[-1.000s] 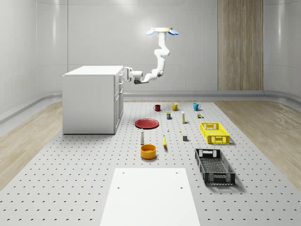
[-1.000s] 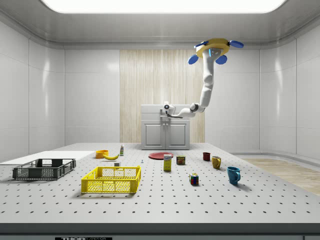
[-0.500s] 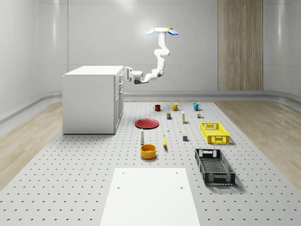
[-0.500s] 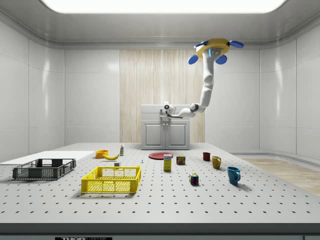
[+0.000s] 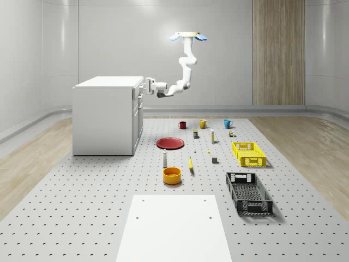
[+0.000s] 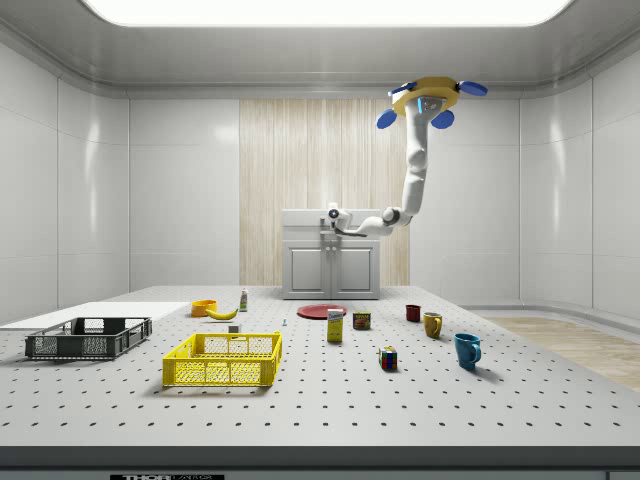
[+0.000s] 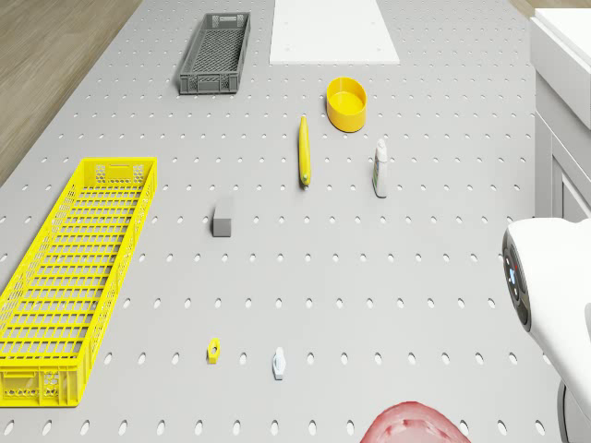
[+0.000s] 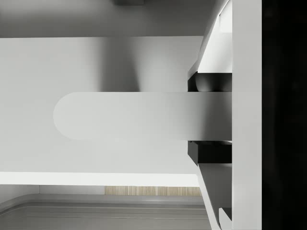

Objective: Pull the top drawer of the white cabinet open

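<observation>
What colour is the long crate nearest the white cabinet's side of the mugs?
Yellow crate; clearest in the drone view.

Pale walls, wood panel, pegboard floor

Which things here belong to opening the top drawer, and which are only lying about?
For the job:
cabinet
top drawer
handle
tool, at the drawer front, fingers around the handle
drone, hovering beside the cabinet

Lying about:
red plate
mugs
banana
yellow bowl
bottle
yellow crate
black crate

Overhead, side share table — wrist close.
</observation>
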Controlling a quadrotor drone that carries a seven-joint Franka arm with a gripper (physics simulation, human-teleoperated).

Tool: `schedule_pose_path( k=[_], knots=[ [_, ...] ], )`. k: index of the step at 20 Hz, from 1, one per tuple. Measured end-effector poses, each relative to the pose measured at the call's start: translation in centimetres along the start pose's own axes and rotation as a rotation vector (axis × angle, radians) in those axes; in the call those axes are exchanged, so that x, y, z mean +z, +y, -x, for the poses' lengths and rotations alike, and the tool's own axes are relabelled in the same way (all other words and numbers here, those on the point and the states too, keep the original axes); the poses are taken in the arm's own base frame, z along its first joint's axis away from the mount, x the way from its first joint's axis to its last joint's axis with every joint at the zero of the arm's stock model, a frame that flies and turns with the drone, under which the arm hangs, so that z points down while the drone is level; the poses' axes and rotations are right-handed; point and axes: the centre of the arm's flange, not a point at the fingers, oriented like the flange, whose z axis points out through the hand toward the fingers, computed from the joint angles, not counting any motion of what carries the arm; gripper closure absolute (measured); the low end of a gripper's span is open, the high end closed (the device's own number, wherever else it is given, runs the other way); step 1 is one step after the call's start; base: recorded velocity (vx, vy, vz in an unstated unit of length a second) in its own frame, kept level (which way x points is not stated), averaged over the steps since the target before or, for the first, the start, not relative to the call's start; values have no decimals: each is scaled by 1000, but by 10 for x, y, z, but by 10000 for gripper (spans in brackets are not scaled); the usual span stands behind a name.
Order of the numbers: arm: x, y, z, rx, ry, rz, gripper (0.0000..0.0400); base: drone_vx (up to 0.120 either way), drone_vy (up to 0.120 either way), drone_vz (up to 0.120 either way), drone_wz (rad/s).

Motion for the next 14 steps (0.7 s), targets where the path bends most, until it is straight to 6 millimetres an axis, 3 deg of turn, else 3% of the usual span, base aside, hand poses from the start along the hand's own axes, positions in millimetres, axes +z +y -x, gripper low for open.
schedule_pose_path(
  k=[14],
  knots=[
    [-17,3,-1,-8,-7,4,286,0,0,0,0]
  ],
)
